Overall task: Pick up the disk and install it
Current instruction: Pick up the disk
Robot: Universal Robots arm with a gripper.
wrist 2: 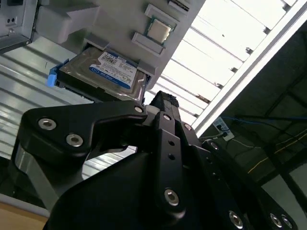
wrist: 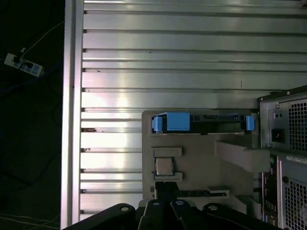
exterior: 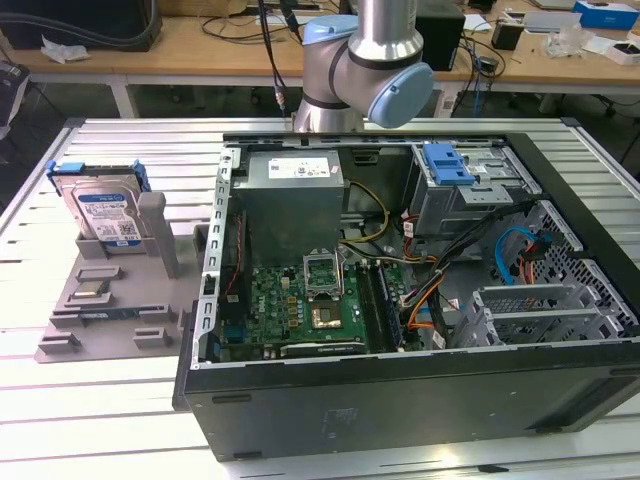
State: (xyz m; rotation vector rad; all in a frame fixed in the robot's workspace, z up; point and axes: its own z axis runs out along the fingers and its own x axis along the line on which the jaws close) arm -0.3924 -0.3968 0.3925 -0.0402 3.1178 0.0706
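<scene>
You're at the reach-in for the pick, nothing lifted yet. The disk stands tilted on edge in its slot on the grey fixture tray, on the slatted table at the exterior view's left, just beside the open computer case and outside it. In both wrist views the gripper reads as clenched on nothing, its tips pressed into one dark block. It hangs over the tray, apart from the disk, with no contact. A small chip seated in the tray lies roughly between the tips and the disk. In the second wrist view the disk's label side faces the camera beyond the gripper. My read: the grasp calls for parted fingers lined up across the disk's exposed upper edge, gripping metal and not only the blue bracket. Install not started.
</scene>
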